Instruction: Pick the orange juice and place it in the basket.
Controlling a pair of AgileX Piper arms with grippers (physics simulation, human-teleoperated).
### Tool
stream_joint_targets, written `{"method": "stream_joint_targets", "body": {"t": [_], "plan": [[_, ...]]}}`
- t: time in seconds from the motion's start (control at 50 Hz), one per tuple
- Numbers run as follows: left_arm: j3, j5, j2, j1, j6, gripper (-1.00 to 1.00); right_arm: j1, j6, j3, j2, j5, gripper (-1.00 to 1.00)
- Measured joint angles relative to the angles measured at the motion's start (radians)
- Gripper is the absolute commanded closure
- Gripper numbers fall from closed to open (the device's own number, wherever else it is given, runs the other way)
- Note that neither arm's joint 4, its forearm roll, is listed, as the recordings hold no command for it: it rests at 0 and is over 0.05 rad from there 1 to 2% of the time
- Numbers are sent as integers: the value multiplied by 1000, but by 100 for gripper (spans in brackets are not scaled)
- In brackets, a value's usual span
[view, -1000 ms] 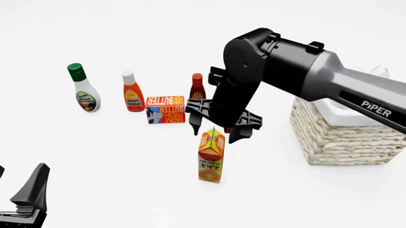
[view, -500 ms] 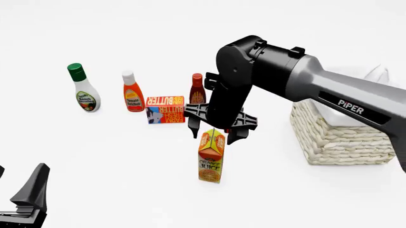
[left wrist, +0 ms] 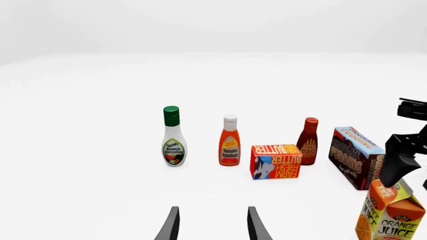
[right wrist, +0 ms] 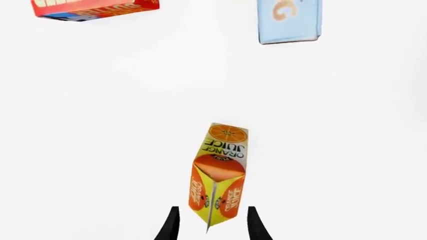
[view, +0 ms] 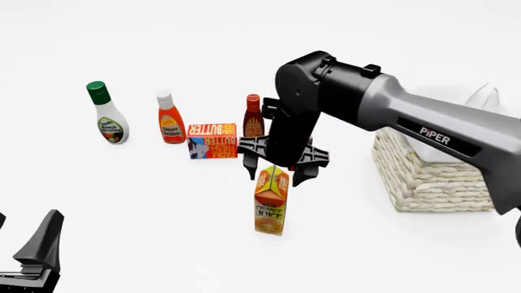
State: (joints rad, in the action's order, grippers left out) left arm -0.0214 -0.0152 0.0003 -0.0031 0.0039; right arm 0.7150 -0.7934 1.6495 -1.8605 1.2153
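Observation:
The orange juice [view: 271, 204] carton stands upright in the middle of the table in the front view. My right gripper [view: 279, 173] hangs just above its gable top, open, with one black finger on each side of the ridge. The right wrist view looks down on the orange juice [right wrist: 219, 175], whose top ridge lies between the spread fingertips of the right gripper [right wrist: 212, 227]. The basket [view: 431, 177], cream wicker with a white liner, stands to the right, partly behind the arm. My left gripper [left wrist: 213, 227] is open and empty, low at the near left [view: 41, 247].
Behind the carton stand a ranch dressing bottle [view: 107, 113], a ketchup bottle [view: 170, 119], a butter box [view: 212, 141] and a dark sauce bottle [view: 253, 116]. A chocolate pudding box [left wrist: 357, 157] sits beside them, hidden by the right arm in the front view.
The right arm has shifted a little left and lowered, bringing its open fingers down around the top of the carton. The left gripper and the carton have not moved.

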Motion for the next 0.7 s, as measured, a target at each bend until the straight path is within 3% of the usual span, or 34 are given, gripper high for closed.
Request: {"method": "stream_joint_targets", "body": {"t": [0.7], "plan": [[0,0,0,0,0,-100,-20,34,5,-38,0,-100]]}}
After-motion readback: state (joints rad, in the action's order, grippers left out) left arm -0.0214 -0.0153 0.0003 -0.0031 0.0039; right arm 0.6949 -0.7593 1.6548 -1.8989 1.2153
